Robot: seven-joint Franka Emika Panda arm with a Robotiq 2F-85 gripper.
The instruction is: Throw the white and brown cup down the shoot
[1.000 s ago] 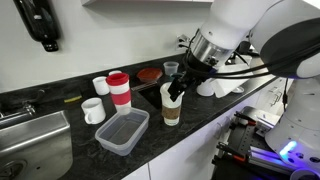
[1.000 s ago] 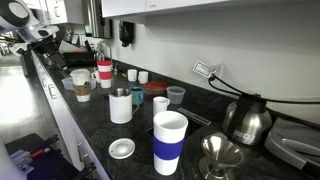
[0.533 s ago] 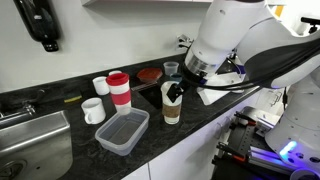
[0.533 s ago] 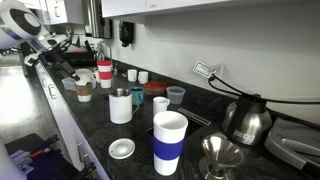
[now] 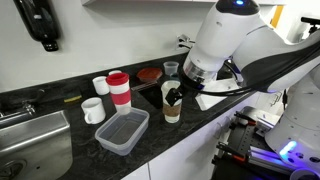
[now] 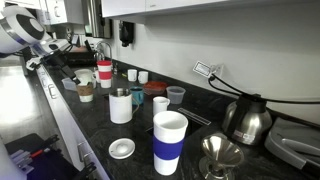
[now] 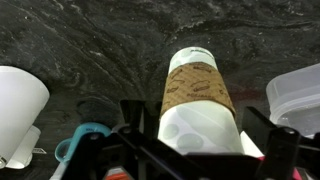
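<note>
- Dark speckled counter [image 5: 50,100], sink [image 5: 30,135] at one end; the white and brown cup [image 5: 171,112] stands upright near the front edge.
- The gripper [image 7: 198,128] straddles the cup with its fingers [image 7: 131,118] spread. The wrist view shows gaps on both sides, so nothing is pinched yet.
- Closing off-centre could tip the light cup over the edge, or into the clear container [image 5: 122,130].
- Squeezing hard may crush it.
</note>
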